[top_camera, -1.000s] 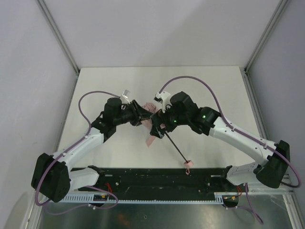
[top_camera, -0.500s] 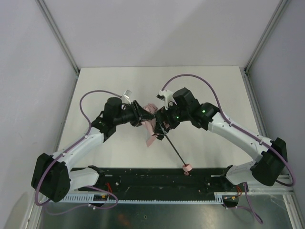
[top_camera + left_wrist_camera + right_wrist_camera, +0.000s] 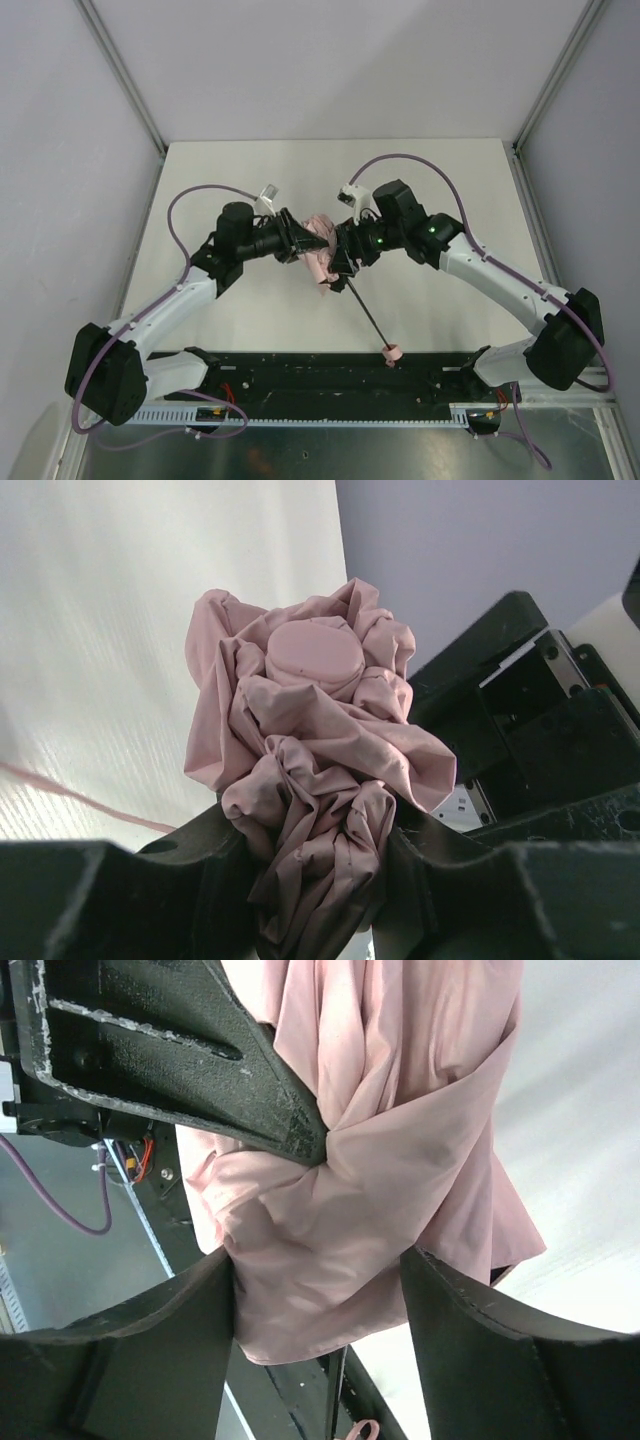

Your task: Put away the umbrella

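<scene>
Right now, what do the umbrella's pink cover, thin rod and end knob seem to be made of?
The cover looks like thin matte cloth, probably synthetic: it bunches in soft creases with faint stitched seams. The rod is dark, thin and straight, likely metal, though it is too small to be sure. The knob is pink, maybe plastic; its finish is too small to tell.
</scene>
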